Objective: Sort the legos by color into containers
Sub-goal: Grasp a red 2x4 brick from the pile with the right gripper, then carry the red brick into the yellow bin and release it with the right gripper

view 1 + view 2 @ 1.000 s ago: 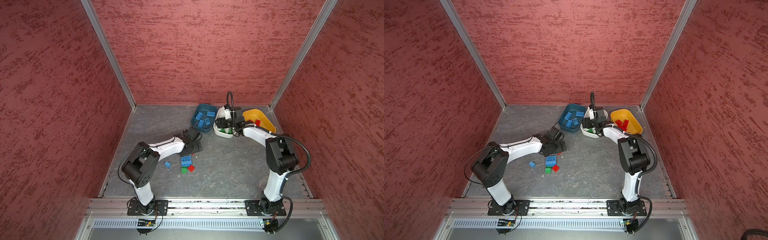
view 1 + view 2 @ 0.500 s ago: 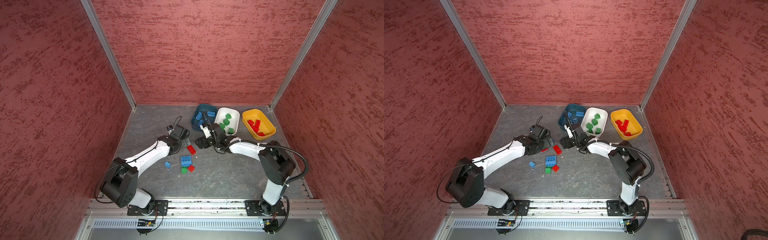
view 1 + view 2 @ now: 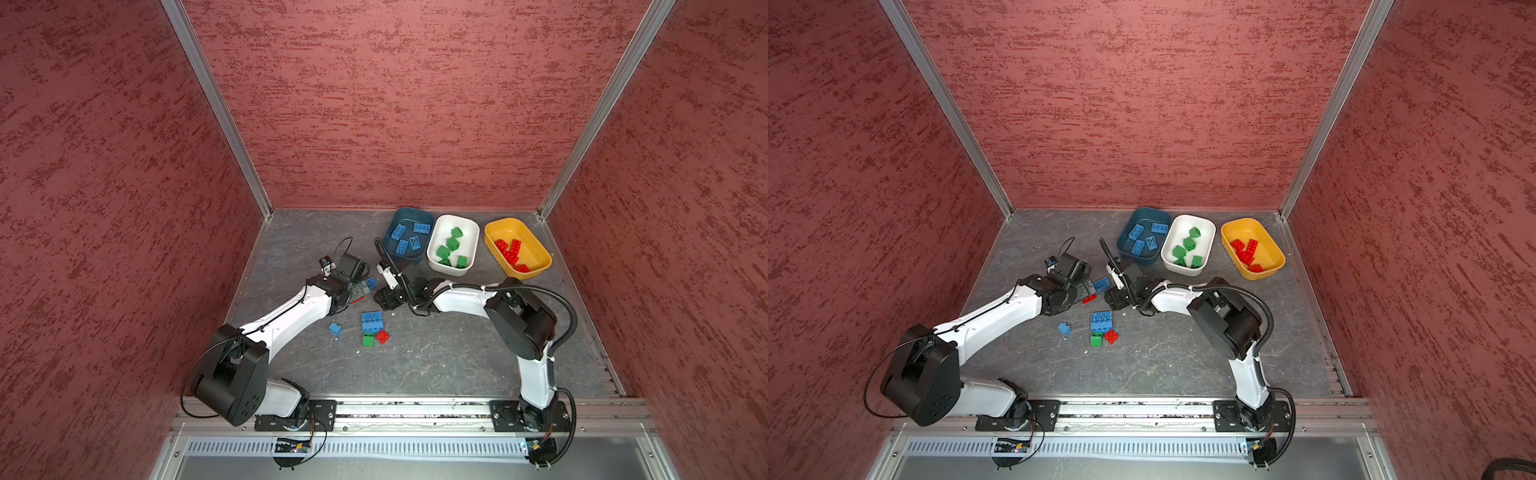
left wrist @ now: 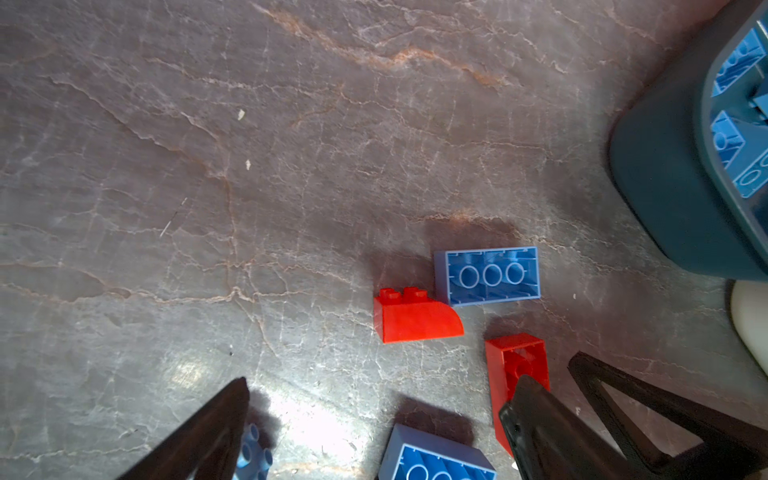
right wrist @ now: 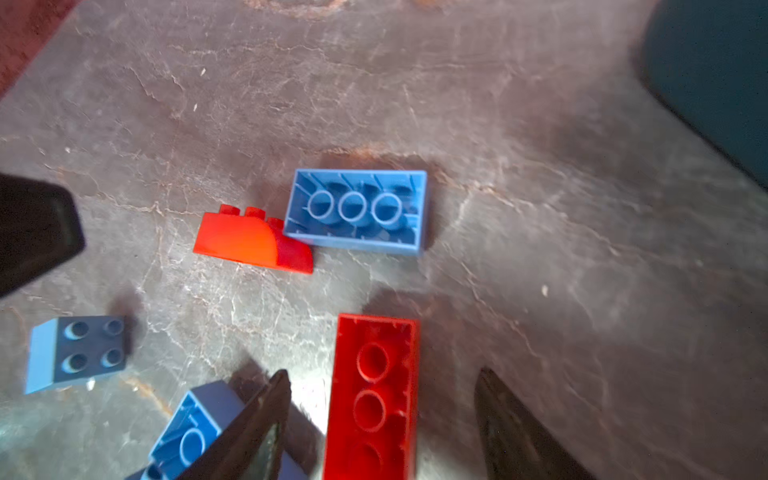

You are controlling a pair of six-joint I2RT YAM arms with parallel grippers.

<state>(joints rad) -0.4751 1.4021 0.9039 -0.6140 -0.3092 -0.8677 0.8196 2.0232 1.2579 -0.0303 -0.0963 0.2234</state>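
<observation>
Right wrist view showed the half-open fingers of the right gripper astride, not yet touching, the upturned oblong red plastic brick near the middle of the tabletop, so they needed to close squarely on its long sides, clear of the wide, empty fingers of the left gripper.

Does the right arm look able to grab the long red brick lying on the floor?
Likely yes: the right gripper is open, its fingers either side of the long red brick, with nothing between them and it.
</observation>
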